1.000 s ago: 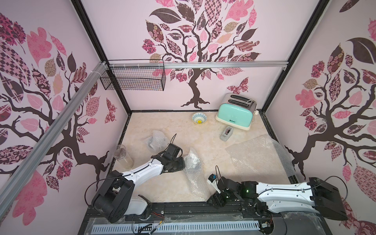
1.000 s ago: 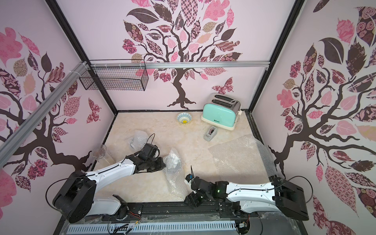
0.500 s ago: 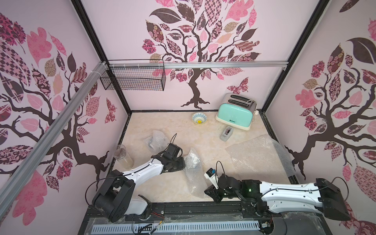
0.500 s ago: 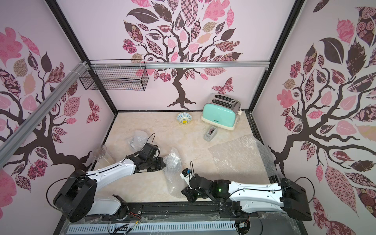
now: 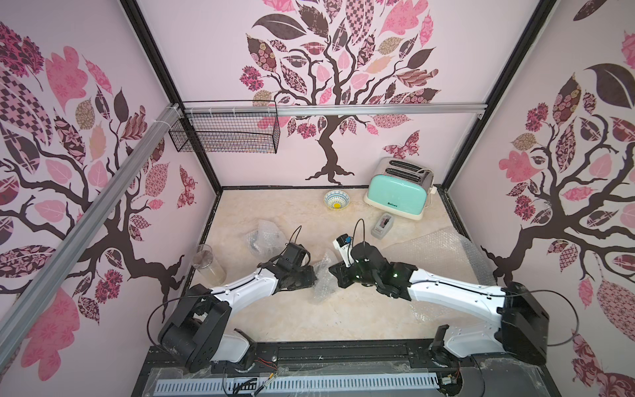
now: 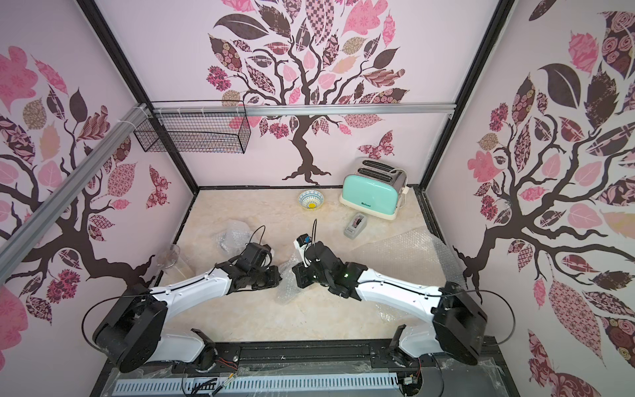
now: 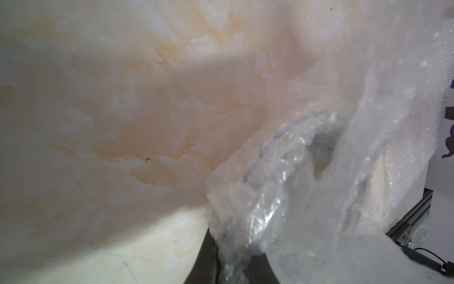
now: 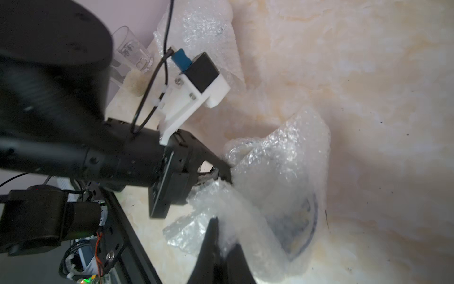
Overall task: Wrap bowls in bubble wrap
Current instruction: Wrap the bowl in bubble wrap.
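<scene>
Pulling is the worry in both top views. The left pincer (image 5: 311,275) and the right pincer (image 5: 332,270) each pinch one side of the wrap (image 5: 323,283), near the middle of the table (image 5: 309,319). If they tug apart too hard, I think the thin wrap could tear or slip out. Then what is inside could roll free. From up here I cannot see what is inside, because the wrap and the black arms cover it. A far bowl (image 5: 336,200) sits bare by the back wall, well apart.

In the left wrist view, the left pincer is pressed onto a bunch of wrap. The bite looks small, so it may slide off. A grey-blue shape shows in a hole in the wrap, but it is too blurry to name.

In the right wrist view, the right pincer is pinching a wrap edge. A dark blue curve of the bowl (image 8: 304,221) shows through the wrap. One side looks open, so the bowl might drop out if lifted. The rest of the bowl is hidden.
</scene>
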